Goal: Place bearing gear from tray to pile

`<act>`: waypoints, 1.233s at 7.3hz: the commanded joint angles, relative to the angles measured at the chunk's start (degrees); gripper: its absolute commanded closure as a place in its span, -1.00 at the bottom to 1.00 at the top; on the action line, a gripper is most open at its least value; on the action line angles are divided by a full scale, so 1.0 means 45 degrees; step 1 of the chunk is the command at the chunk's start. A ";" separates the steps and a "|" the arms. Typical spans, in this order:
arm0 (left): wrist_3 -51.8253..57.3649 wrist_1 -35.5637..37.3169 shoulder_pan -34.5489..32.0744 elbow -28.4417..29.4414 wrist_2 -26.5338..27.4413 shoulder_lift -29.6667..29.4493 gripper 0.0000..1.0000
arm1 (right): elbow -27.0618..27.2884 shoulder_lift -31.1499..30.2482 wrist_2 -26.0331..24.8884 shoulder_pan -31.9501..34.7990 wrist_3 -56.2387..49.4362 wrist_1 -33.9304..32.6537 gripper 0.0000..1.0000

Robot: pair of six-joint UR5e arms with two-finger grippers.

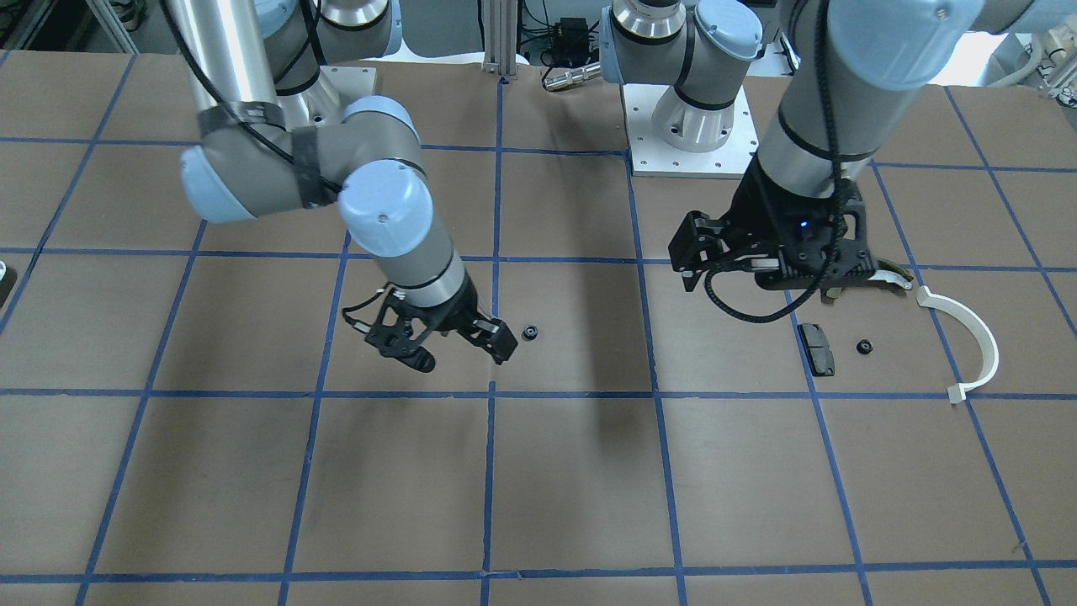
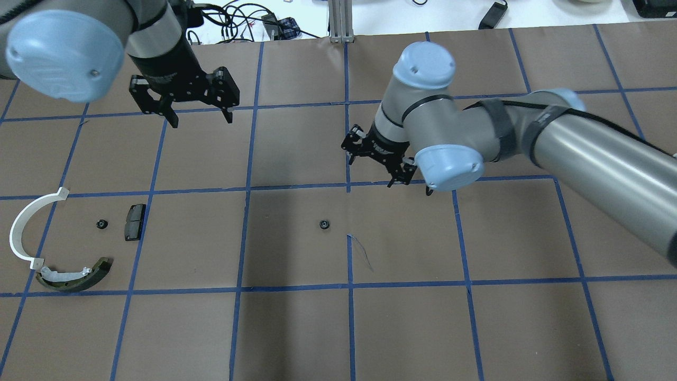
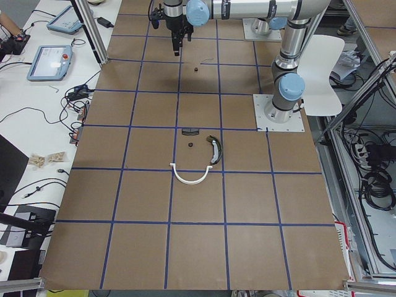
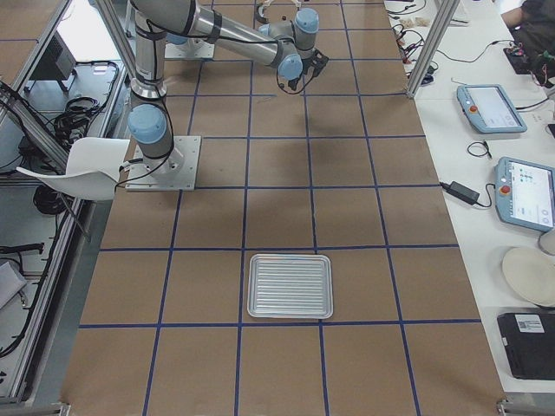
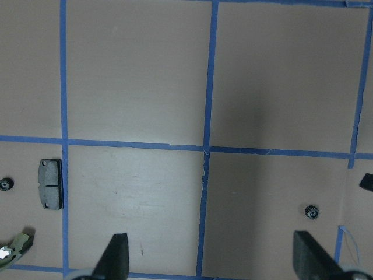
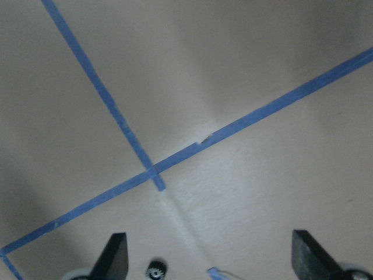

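One small black bearing gear [image 2: 324,224] lies alone on the brown table near its middle. A second one [image 2: 101,224] lies in the pile, between the black pad [image 2: 135,221] and the white strip [image 2: 24,233]. The olive-and-white brake shoe [image 2: 74,275] completes the pile. My right gripper [image 2: 371,165] hovers open and empty just beyond the middle gear, which shows at the bottom of the right wrist view [image 6: 155,270]. My left gripper [image 2: 202,120] hangs open and empty, away from the pile. The silver ribbed tray [image 4: 290,286] sits empty at the table's right end.
Blue tape lines [image 2: 296,186] divide the table into squares. The arm base plates [image 1: 692,143] stand at the robot's edge. Benches with tablets [image 4: 490,108] and cables run along the far side.
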 commanded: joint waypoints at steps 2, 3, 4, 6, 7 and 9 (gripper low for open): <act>-0.1660 0.5374 -0.1390 -0.3129 -0.0559 -0.1232 -1.00 | -0.0028 -0.2691 -0.0906 -0.3767 -0.6059 0.4238 -1.00; -0.2398 0.5954 -0.1895 -0.3641 -0.0756 -0.1739 -1.00 | -0.0028 -0.3222 -0.1394 -0.4531 -0.7507 0.5432 -1.00; -0.2579 0.5979 -0.2403 -0.3743 -0.0758 -0.2150 -1.00 | 0.0011 -0.3614 -0.2211 -0.5350 -0.8817 0.5812 -1.00; -0.3223 0.6076 -0.3108 -0.3822 -0.0758 -0.2932 -1.00 | -0.0066 -0.5344 -0.2877 -0.5847 -0.9496 0.7076 -1.00; -0.3535 0.6290 -0.3440 -0.3822 -0.0719 -0.3419 -1.00 | 0.0011 -0.6168 -0.3134 -0.5789 -0.9359 0.7491 -1.00; -0.3792 0.6839 -0.4085 -0.4016 -0.0719 -0.3600 -1.00 | -0.0163 -0.5924 -0.2517 -0.5188 -0.9203 0.7419 -1.00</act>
